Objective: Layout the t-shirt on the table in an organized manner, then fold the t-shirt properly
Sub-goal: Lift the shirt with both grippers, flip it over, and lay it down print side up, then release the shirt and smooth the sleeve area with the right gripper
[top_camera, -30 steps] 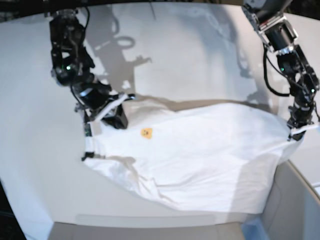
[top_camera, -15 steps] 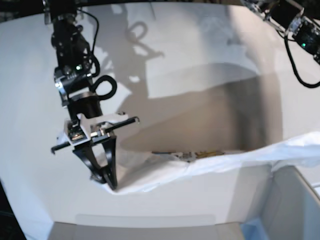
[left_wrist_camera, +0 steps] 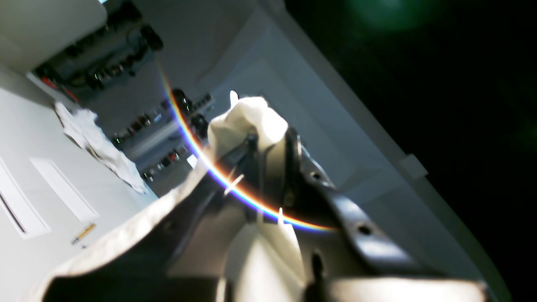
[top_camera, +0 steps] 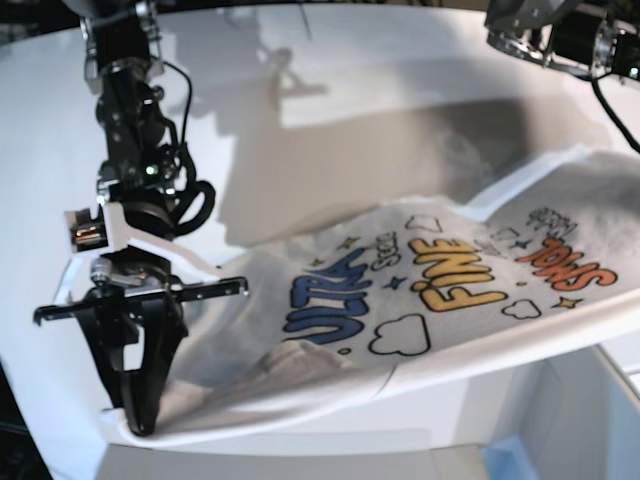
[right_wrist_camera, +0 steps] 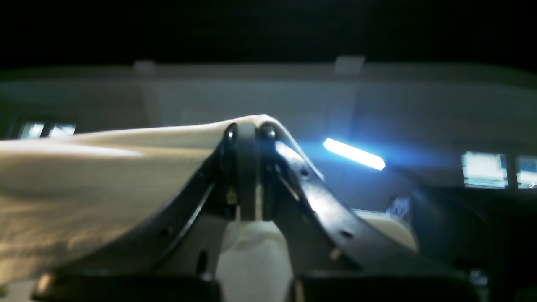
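Right gripper (top_camera: pixel 138 420) and left gripper (left_wrist_camera: pixel 268 142) each pinch an edge of the t-shirt (top_camera: pixel 420 290), hanging print-up above the table (top_camera: pixel 330 120); lower both evenly, keeping it taut, so it lands flat

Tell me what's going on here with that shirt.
A two-armed robot holds a printed white t-shirt stretched between its arms, above the table. The right gripper is shut on one edge, high up and near the table's front. The left gripper is shut on another bunch of cloth, about as high up. The print faces up; nothing is folded yet.
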Motion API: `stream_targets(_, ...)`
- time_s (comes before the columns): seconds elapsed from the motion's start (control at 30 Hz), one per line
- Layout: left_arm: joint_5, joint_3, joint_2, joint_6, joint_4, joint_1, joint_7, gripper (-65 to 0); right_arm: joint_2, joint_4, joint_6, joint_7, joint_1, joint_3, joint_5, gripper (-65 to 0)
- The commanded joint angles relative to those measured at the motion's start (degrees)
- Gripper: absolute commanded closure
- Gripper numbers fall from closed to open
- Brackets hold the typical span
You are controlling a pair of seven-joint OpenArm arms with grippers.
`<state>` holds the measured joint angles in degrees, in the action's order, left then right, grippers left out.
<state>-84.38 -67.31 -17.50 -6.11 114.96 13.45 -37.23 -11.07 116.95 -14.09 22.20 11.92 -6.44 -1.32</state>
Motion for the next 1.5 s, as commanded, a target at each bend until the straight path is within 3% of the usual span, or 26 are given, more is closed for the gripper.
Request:
stream_targets(0.0, -0.6, -0.5, -2.3, -0.4, 1.0, 1.6, 1.7, 0.0, -0.2, 1.0, -2.2, 1.5, 2.5, 0.4, -0.2, 0.0)
stream_targets(0.2, -0.6, -1.0, -5.4, -0.4, 1.5, 5.5, 1.7, 0.0, 0.1, 1.2, -4.0, 1.8, 8.9, 0.2, -0.3, 0.0)
stream_targets(0.33, -0.6, -3.9, -6.9, -0.4, 1.6, 6.0, 1.7, 0.0, 2.1, 1.0, -4.1, 4.0, 10.7, 0.3, -0.4, 0.0)
stream_targets(0.43, -0.6, -2.2, -7.6, -0.4, 1.2, 7.0, 1.3, 0.0, 2.2, 0.3, -3.5, -2.5, 11.1, 0.4, -1.6, 0.0)
stream_targets(0.53, -0.6, 6.8, -7.5, -0.3, -1.9, 7.2, 1.1, 0.0, 1.8, -2.4, -3.3, -13.3, 11.1, 0.4, -6.5, 0.0)
stream_targets(0.6, 3.8, 13.5, -7.5, -0.2, -5.5, 7.3, 1.2, 0.0, 1.7, -5.4, -2.7, -17.1, 11.1, 0.4, -8.5, 0.0)
stream_targets(0.77, 12.7, 27.3, -7.5, -0.2, -21.5, 10.4, 1.6, 0.0, 1.7, -19.1, 4.3, -21.3, 11.2, 0.4, -9.2, 0.0)
stream_targets(0.93, 24.7, 41.2, -7.6, -0.2, -44.1, 19.8, 2.6, 0.0, 1.7, -41.2, 6.7, -25.8, 18.1, 0.4, -10.2, 0.0)
stream_targets(1.0, 30.1, 47.3, -7.5, -0.1, -53.8, 24.4, 5.5, -5.8, 1.7, -48.9, 8.3, -27.5, 21.4, 0.4, -13.0, 0.0)
stream_targets(1.03, 32.6, 50.8, -7.5, -0.1, -59.0, 26.6, 7.0, -10.4, 1.7, -52.5, 8.6, -28.2, 23.0, 0.4, -14.5, -3.0)
stream_targets(1.1, 36.5, 57.2, -7.4, 0.0, -66.5, 29.6, 9.6, -17.8, 1.7, -56.6, 8.9, -28.8, 24.6, 0.4, -17.1, -19.0)
stream_targets(1.2, 38.4, 61.8, -5.9, 0.1, -68.9, 30.0, 12.8, -19.9, 1.2, -56.9, 9.1, -28.7, 24.6, 0.3, -17.4, -39.5)
stream_targets(1.27, 38.4, 62.3, -5.3, 0.1, -69.4, 30.0, 12.9, -19.9, 0.3, -56.9, 9.1, -28.8, 24.5, 0.0, -18.2, -48.1)
stream_targets(1.37, 38.4, 62.3, -5.1, 3.7, -70.0, 29.9, 12.8, -19.9, 0.0, -56.9, 9.1, -28.8, 23.9, 0.1, -19.5, -54.3)
stream_targets(1.47, 38.4, 62.3, -5.4, 8.2, -68.2, 29.5, 12.1, -19.8, -0.1, -54.4, 9.1, -28.8, 21.4, 0.3, -21.1, -55.6)
